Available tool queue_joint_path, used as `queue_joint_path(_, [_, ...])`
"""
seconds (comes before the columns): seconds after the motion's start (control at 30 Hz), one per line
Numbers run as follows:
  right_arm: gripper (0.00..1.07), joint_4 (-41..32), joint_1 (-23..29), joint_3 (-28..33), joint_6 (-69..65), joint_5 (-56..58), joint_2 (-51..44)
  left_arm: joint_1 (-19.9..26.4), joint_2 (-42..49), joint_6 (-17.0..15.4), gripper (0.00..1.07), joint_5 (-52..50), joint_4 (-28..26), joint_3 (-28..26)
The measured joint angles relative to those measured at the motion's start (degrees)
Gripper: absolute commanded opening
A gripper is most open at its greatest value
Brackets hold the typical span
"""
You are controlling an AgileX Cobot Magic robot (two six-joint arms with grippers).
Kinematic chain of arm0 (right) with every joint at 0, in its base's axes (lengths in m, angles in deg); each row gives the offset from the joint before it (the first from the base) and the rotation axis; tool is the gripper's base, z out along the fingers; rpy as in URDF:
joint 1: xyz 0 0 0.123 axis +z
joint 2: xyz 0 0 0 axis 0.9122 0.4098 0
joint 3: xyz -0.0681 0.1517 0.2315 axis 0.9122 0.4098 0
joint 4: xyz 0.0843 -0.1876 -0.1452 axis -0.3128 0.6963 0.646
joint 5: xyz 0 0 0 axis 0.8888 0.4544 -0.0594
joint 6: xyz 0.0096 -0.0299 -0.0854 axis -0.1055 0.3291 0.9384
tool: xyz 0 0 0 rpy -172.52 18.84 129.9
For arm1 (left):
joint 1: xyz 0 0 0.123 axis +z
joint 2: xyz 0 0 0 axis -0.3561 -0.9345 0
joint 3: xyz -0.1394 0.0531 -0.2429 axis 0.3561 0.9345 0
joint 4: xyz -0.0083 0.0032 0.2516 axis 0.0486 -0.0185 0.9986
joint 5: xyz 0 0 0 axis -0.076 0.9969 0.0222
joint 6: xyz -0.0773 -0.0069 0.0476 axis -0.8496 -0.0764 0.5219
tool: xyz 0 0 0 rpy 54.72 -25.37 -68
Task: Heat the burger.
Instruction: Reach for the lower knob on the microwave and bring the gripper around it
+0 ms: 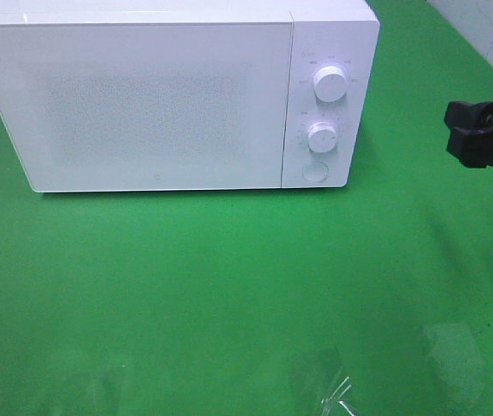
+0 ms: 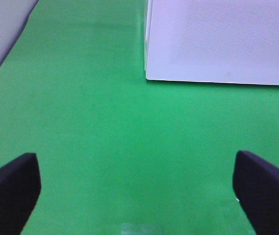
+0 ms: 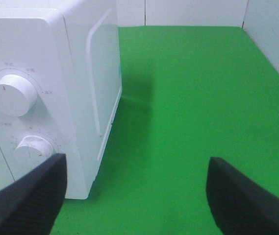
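Green covers the bench (image 1: 229, 295) from side to side. In the high view a white microwave (image 1: 159, 95) stands at the back of the bench with its door shut. The door is milky white, so the inside cannot be seen. On the microwave's right side sit two round white knobs, the top knob (image 1: 330, 83) above the lower knob (image 1: 321, 136), with a round button (image 1: 315, 172) under them. A black part of the right arm (image 1: 489, 139) pokes in at the right edge, apart from the microwave. Near the front of the bench lies a shiny see-through scrap (image 1: 333, 390), too unclear to name. The burger shows nowhere, so its place cannot be told.

In the left wrist view the left gripper (image 2: 139, 196) hangs over bare green bench. Its jaws are wide apart and nothing is between them. One black finger (image 2: 12, 191) shows at each side. A front corner of the microwave lies ahead, well apart from the fingers.

In the right wrist view the right gripper (image 3: 139, 191) faces the knob end of the microwave. Its jaws are wide apart too, with only green between them. One finger (image 3: 31, 196) is near the lower knob but not touching it. A white wall (image 3: 193, 12) stands behind the bench.
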Motion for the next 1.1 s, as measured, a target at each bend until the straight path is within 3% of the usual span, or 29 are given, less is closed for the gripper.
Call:
queue_joint_path(0.03, [0.75,0.00,0.00,0.00,0.00,0.00,0.00,0.00,0.00,0.00,0.99,0.00,0.00,0.00])
queue_joint_path(0.13, [0.75,-11.29,6.76,1.09,6.99,-6.70,2.52,0.00,0.00,0.00,0.99,0.00,0.00,0.00])
queue_joint_path(0.27, [0.75,-17.13,12.32,1.15,11.29,-11.69,4.93,0.00,0.00,0.00,0.99,0.00,0.00,0.00])
queue_joint_path(0.4, [0.75,-26.64,22.63,1.09,14.55,-21.26,11.00,0.00,0.00,0.00,0.99,0.00,0.00,0.00])
queue_joint_path(0.5, [0.75,-28.25,24.18,1.09,14.84,-22.46,12.09,0.00,0.00,0.00,0.99,0.00,0.00,0.00])
queue_joint_path(0.6, [0.75,-34.15,29.28,1.03,15.01,-26.24,15.70,0.00,0.00,0.00,0.99,0.00,0.00,0.00])
queue_joint_path(0.83, [0.75,-41.42,34.89,-0.63,15.07,-28.88,20.11,0.00,0.00,0.00,0.99,0.00,0.00,0.00])
queue_joint_path(1.1, [0.75,-42.51,35.70,-4.53,15.41,-29.16,23.09,0.00,0.00,0.00,0.99,0.00,0.00,0.00])
